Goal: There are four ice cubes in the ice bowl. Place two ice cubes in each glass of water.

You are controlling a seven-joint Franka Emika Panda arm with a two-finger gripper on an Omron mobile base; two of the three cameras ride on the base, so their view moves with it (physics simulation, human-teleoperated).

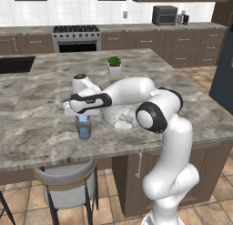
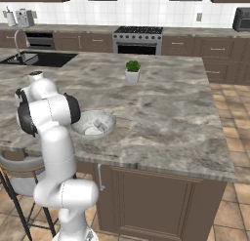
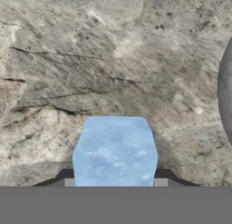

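My gripper (image 1: 82,115) hangs just above a glass of water (image 1: 83,128), a short bluish tumbler near the island counter's front edge. In the hand view a pale blue ice cube (image 3: 114,150) sits between the two dark fingertips (image 3: 66,175), touching both, so my gripper (image 3: 114,177) is shut on it. The grey ice bowl (image 1: 109,120) stands right of the glass with pale ice cubes (image 1: 123,124) inside. In the right base view the ice bowl (image 2: 108,119) also holds ice cubes (image 2: 99,125). Its rim (image 3: 225,91) shows at the right edge of the hand view.
A small white pot with a green plant (image 1: 114,67) stands farther back on the marble counter (image 1: 45,89). A stool (image 1: 66,183) is tucked under the counter's front edge. A sink (image 2: 39,58) lies at the far left.
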